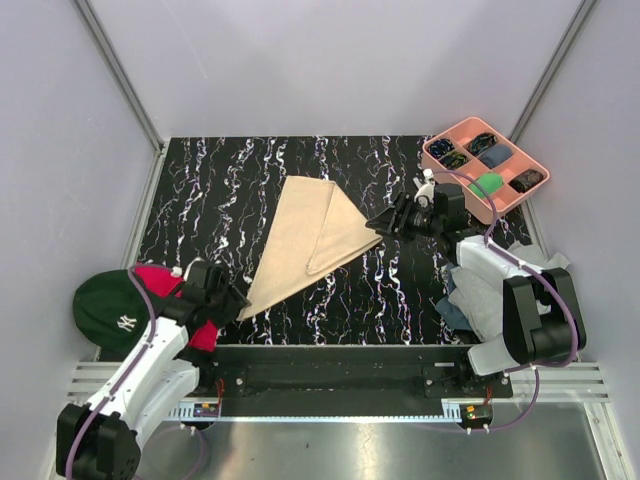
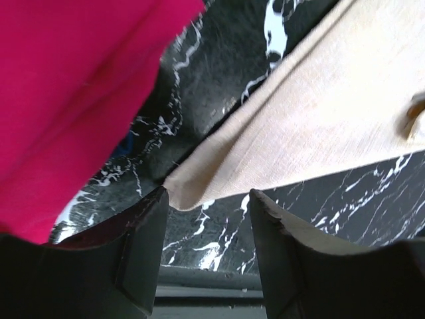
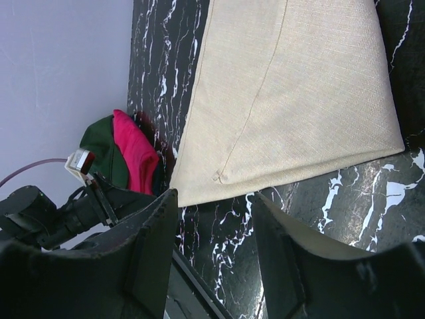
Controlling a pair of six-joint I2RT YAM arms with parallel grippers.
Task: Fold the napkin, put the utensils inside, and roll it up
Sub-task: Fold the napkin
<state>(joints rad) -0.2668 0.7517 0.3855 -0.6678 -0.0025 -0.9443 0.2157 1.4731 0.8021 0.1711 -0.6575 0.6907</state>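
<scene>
Your napkin [image 1: 300,240] lies about mid-worktop [image 1: 400,290], a plain beige cloth folded into a long, tapering shape. Its broad end points toward the far edge and its narrow tip toward the near left corner. A triangular flap is folded over on top, with its point reaching toward the right edge. The weave looks flat and smooth, and a stitched hem runs along the flap.

Your left arm reaches in low from the near left corner, over the red cloth [image 1: 160,282] beside the green cap [image 1: 105,310]. The left gripper [image 1: 238,299] sits right at the napkin's narrow tip. In the wrist view its fingers [image 2: 149,219] stand apart, with the cloth's corner just at the gap and not pinched.

Your right arm extends over the pile of pale and blue cloths [image 1: 480,285] on the right side, short of the pink tray [image 1: 436,150] in the far right corner. The right gripper [image 1: 383,222] points at the flap's tip, its fingers [image 3: 156,226] apart with nothing between them.
</scene>
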